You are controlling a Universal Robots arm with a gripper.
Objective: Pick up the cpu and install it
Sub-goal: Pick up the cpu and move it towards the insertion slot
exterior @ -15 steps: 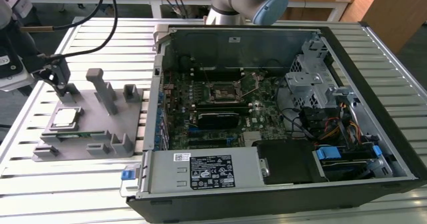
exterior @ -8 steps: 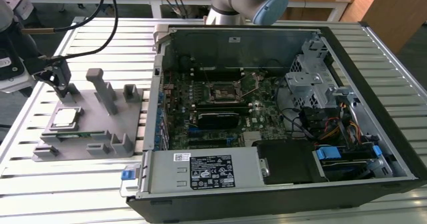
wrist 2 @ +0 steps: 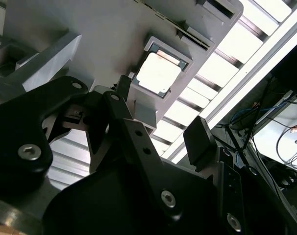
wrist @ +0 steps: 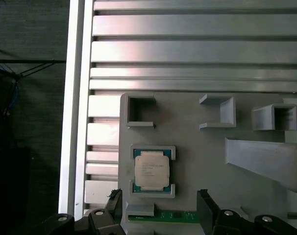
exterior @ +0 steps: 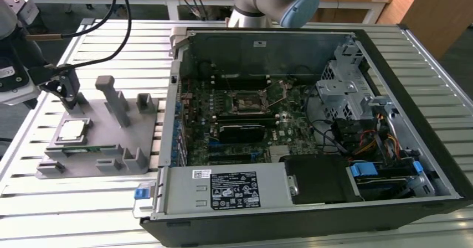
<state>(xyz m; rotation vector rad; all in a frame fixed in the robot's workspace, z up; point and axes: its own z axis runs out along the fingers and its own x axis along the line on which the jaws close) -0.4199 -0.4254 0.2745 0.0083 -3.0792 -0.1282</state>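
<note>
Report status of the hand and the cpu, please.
Hand open, above the grey holder. Cpu lies in its recess, not gripped. Holder's posts stand aside of it.

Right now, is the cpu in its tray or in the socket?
In the tray: the cpu lies flat in a grey recess, outside the case; the open gripper holds nothing.
</note>
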